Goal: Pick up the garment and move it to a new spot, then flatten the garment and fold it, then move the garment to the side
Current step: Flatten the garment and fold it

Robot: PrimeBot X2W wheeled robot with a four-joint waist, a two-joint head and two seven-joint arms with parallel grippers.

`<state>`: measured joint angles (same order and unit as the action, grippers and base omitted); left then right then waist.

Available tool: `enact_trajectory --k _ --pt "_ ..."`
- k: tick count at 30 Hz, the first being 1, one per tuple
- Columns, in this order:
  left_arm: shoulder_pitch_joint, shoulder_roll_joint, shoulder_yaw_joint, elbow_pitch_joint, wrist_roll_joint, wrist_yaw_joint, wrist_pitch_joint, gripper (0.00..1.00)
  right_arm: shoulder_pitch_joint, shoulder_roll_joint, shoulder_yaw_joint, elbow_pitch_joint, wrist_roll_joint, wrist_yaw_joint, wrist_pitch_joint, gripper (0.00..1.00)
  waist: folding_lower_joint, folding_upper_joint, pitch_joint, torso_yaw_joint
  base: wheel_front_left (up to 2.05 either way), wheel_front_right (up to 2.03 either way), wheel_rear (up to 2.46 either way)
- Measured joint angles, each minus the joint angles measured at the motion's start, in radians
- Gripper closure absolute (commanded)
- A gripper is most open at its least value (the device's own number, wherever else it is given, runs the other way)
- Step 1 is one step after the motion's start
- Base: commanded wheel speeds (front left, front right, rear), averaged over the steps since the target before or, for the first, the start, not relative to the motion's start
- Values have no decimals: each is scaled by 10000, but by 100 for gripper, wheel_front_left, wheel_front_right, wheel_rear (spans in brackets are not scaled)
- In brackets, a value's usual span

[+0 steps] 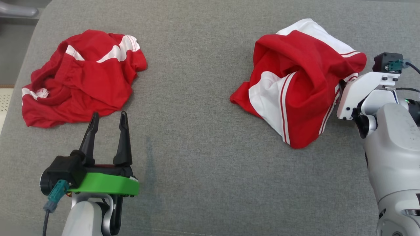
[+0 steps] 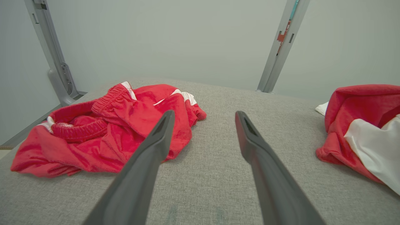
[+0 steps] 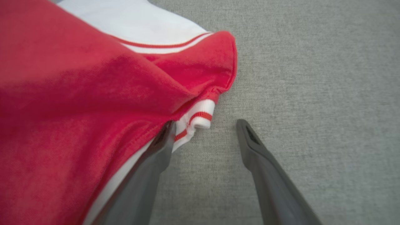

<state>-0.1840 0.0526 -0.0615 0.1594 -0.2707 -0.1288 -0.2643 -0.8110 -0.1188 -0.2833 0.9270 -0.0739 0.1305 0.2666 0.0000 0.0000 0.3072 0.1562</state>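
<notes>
Two crumpled garments lie on the grey fabric surface (image 1: 197,137). Red shorts (image 1: 82,78) (image 2: 103,137) with white patches sit at the far left. My left gripper (image 1: 110,113) (image 2: 204,113) stands open just short of their near edge, holding nothing. A red-and-white shirt (image 1: 295,85) (image 2: 359,125) (image 3: 78,109) is bunched up at the right. My right gripper (image 3: 205,125) is open at the shirt's right edge. One of its fingers (image 3: 156,156) lies on the striped cuff (image 3: 200,115), the other on bare surface. In the head view the white housing (image 1: 359,90) hides most of these fingers.
The surface's left edge (image 1: 19,65) drops off to the floor. Two slanted metal frame posts (image 2: 53,53) (image 2: 281,47) rise behind the far edge before a pale wall. A wide bare stretch of surface lies between the two garments.
</notes>
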Motion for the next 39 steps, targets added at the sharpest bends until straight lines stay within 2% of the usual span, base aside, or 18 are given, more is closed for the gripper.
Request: enact_trajectory --k 1,8,14,16,19,23,26,27,28,35,39 --pt "-13 0 10 0 0 0 0 0 -36 -27 58 29 6 0 6 100 0 0 2 16 0 0 0" --pt "-18 -4 79 50 0 0 0 0 -263 -332 888 -416 -25 6 -826 100 0 0 -160 -43 0 0 0" --pt "18 -6 136 48 0 0 0 0 -578 -610 1615 -1482 -12 8 -1555 100 0 0 -413 -159 0 0 0" --pt "59 -8 134 35 0 0 0 0 -752 -905 1772 -1893 -13 12 -1590 100 0 0 -478 -198 0 0 0" --pt "86 -8 86 -25 0 0 0 0 -881 -1430 1643 -2429 -165 12 -1521 100 0 0 -487 -195 0 0 0" --pt "69 -13 -2 -138 -2 0 0 0 -1250 -2104 941 -2949 -593 12 -1597 100 0 0 -312 -103 0 0 0" --pt "14 -13 -54 -144 -29 0 0 0 -1421 -2290 487 -2763 -784 10 -1524 100 0 0 -116 34 0 0 0" --pt "-34 -15 -71 -144 -54 0 0 0 -1421 -2349 424 -2594 -905 12 -1522 47 0 0 -48 93 0 0 0" --pt "-66 -15 -86 -148 -90 0 0 0 -1423 -2376 328 -2464 -995 12 -1501 0 0 0 5 145 0 0 0" --pt "-104 -17 -82 -69 -148 0 0 0 -1360 -1992 -637 -1994 -1329 12 -1674 0 0 0 220 497 0 0 0" --pt "-65 -21 4 42 -148 0 0 0 -1046 -1336 -564 -2048 -1172 12 -1858 0 0 0 23 513 0 0 0"
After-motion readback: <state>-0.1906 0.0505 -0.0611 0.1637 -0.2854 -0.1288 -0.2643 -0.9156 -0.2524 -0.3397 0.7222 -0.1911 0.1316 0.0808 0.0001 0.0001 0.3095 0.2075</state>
